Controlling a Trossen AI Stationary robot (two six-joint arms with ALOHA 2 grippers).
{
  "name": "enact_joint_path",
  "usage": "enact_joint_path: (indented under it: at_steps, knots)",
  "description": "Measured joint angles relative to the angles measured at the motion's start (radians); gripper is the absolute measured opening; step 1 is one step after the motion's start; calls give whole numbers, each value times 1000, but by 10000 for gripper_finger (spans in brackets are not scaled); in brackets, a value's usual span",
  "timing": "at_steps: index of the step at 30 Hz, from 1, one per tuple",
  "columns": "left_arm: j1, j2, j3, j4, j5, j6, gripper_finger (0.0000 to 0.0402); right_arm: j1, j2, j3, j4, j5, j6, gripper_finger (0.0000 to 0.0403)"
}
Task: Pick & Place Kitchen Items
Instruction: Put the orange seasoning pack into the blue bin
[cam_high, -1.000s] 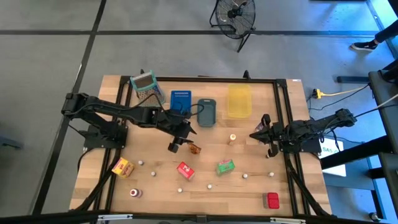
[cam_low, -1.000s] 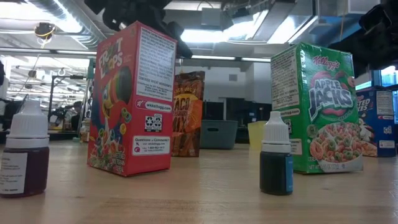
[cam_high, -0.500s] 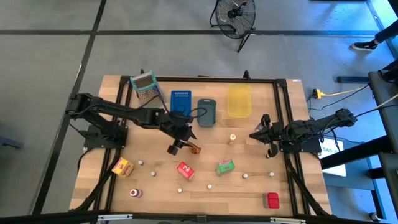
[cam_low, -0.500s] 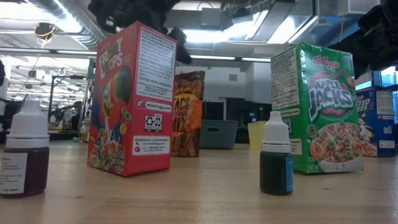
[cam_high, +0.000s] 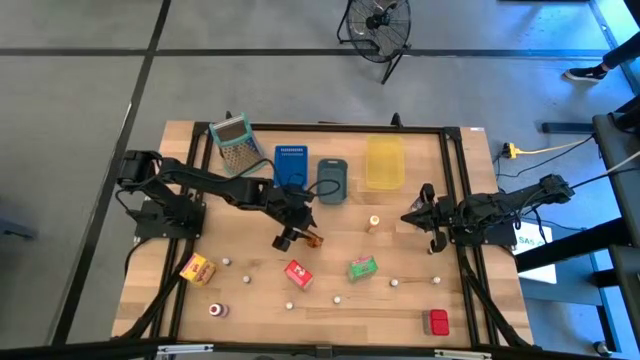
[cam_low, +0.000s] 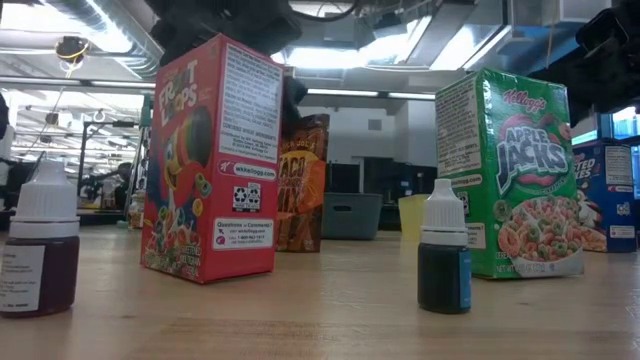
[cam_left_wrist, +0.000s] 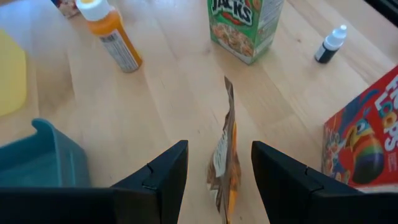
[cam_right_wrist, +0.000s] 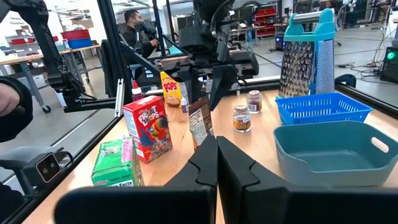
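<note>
Dark fingers of the left gripper (cam_left_wrist: 219, 180) stand partly apart on either side of the brown packet (cam_left_wrist: 224, 155), which sits upright and edge-on in the gap; no pad visibly presses it in the left wrist view, so I judge it bracketed, not yet gripped. Over the last second the left arm has swung its elbow back and brought the gripper (cam_high: 290, 238) lower over the packet (cam_high: 313, 239), while the finger spacing has not altered; that reads as an approach nearly finished, with the squeeze still to come. Outward from the tool, the grey tray (cam_left_wrist: 43, 155) lies just beside it, the orange bottle (cam_left_wrist: 112, 34) and green carton (cam_left_wrist: 245, 25) farther ahead, the red carton (cam_left_wrist: 367, 140) off to one side and a small dark bottle (cam_left_wrist: 329, 45) beyond. From above, the red carton (cam_high: 297, 273) and green carton (cam_high: 362, 267) sit near the packet. The right gripper (cam_high: 428, 220) waits at the right edge, fingers pressed together on nothing.
</note>
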Motion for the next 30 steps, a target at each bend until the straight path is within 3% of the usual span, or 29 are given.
enact_joint_path:
  at_steps: [26, 30]
  knots:
    - [0, 4, 0, -33, -6, 46, 28, 0, 0, 0, 0, 0, 0, 1]
    - [0, 4, 0, -32, -94, 60, 4, 0, 0, 0, 0, 1, 0, 1]
